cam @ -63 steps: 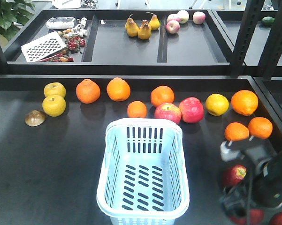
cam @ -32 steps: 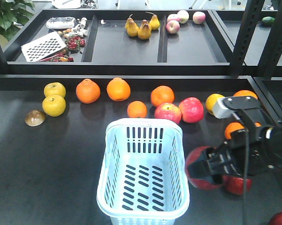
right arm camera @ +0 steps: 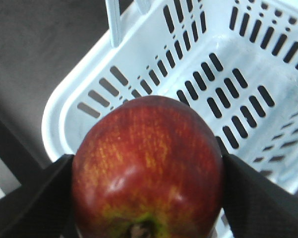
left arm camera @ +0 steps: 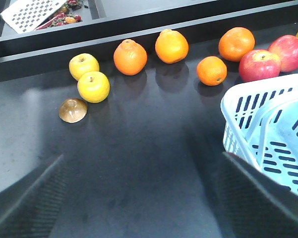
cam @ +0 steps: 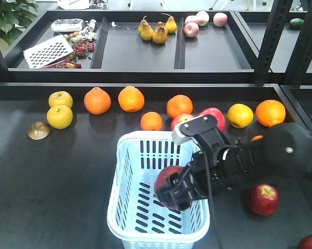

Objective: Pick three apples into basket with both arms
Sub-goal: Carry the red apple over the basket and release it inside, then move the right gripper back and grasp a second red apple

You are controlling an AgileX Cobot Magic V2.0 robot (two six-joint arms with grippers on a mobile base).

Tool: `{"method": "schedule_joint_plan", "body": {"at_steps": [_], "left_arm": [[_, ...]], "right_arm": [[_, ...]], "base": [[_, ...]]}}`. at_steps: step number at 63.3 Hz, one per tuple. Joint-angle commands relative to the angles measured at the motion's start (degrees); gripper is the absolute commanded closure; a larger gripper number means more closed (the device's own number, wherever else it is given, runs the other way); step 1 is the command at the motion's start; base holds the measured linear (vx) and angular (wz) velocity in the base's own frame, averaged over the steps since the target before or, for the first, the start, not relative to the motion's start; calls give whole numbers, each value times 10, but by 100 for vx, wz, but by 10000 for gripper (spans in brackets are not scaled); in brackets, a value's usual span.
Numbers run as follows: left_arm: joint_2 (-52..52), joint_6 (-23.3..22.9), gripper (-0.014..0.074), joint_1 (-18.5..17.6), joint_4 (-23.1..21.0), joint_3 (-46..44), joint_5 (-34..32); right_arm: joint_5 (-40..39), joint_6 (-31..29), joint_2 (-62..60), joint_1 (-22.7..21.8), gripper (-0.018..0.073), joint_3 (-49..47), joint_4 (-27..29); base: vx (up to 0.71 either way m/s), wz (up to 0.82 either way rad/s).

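My right gripper (cam: 172,195) is shut on a dark red apple (cam: 165,179) and holds it over the inside of the pale blue basket (cam: 117,199), near its right wall. In the right wrist view the apple (right arm camera: 148,163) fills the space between the black fingers (right arm camera: 34,198), with the basket's slotted floor (right arm camera: 238,64) below. A second apple (cam: 262,199) lies on the table right of the basket, and a third (cam: 311,243) sits at the bottom right corner. My left gripper (left arm camera: 149,198) hovers open over bare table left of the basket (left arm camera: 233,101), with nothing between its fingers.
Behind the basket runs a row of oranges (cam: 131,98), two pink-red apples (cam: 213,118) and yellow fruits (cam: 59,116). A brown shell-like piece (cam: 39,130) lies at the left. A raised black shelf (cam: 140,54) holds pears and other items. Dark uprights (cam: 272,36) stand at the right.
My right arm lifted an apple from the table's right side and carried it left, over the basket's rim, to above the basket's inside. The left arm shows no change.
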Motion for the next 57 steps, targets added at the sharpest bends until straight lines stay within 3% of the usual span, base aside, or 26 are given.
{"method": "schedule_joint_plan", "body": {"at_steps": [1,12,25,34,43,49,57], "left_arm": [[-3,-5,4,1,0,-14,-34],[-3,-5,4,1,0,-14,-34],[-3,-5,4,1,0,-14,-34],[-3,-5,4,1,0,-14,-34],[-3,-5,4,1,0,-14,-34],[-3,-5,4,1,0,-14,-34],[-3,-5,4,1,0,-14,-34]], "right_arm": [[-41,-10,-6,1,0,-31,12],[-63,-12,-3,1,-168,-32,11],[-44,-5,-7,-17,-158,-32,9],[24,20,-19,-87,-145,-32,-11],[75,86,-22,-186,-133,-31,-94],[74,130,-22,-255,-125,-31,-163],[42,136,-6,-307,-120,-31,-186]], "base": [[0,0],[0,0],[0,0],[0,0],[0,0],[0,0],[0,0]]}}
